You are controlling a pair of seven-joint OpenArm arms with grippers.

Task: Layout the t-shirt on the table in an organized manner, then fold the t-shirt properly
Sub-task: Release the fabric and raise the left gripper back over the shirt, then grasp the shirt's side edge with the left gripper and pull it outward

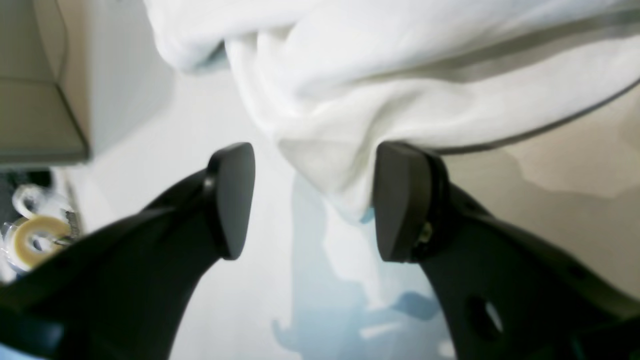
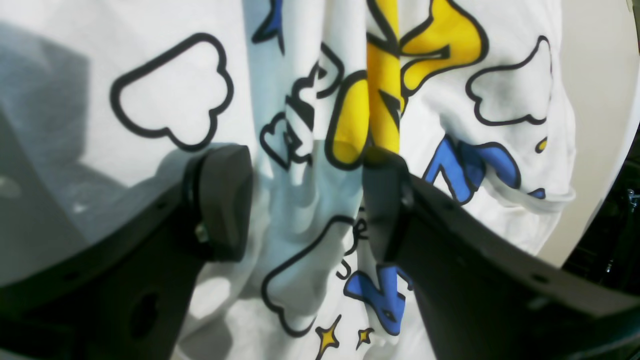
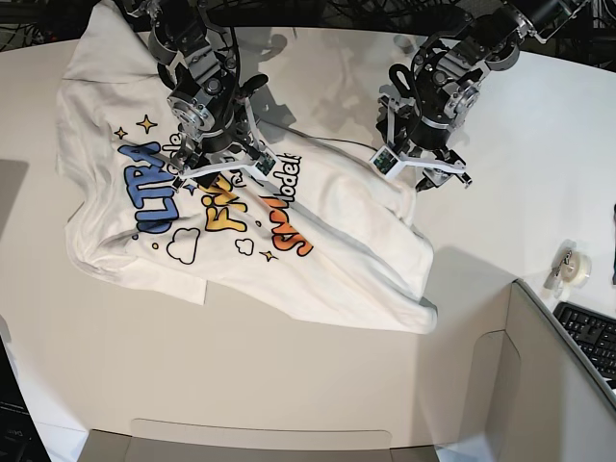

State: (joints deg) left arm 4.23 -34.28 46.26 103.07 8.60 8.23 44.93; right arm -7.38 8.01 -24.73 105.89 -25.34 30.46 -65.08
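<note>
The white t-shirt point(image 3: 337, 250) lies print-up and wrinkled on the table point(image 3: 289, 385), its hem toward the right. My right gripper point(image 3: 219, 171) stands over the printed letters. In its wrist view the right gripper point(image 2: 305, 200) is open, its fingers either side of a raised fold of the t-shirt point(image 2: 165, 100) with yellow and blue print. My left gripper point(image 3: 421, 173) is at the shirt's right edge. Seen close, the left gripper point(image 1: 312, 200) is open, and a plain white corner of the t-shirt point(image 1: 400, 75) hangs between the jaws near the right finger point(image 1: 400, 200).
A grey partition panel point(image 3: 539, 366) stands at the near right, with a keyboard point(image 3: 592, 337) behind it. A tape roll point(image 3: 576, 265) lies near the table's right edge, and the same tape roll point(image 1: 37, 240) and panel point(image 1: 35, 100) show in the left wrist view.
</note>
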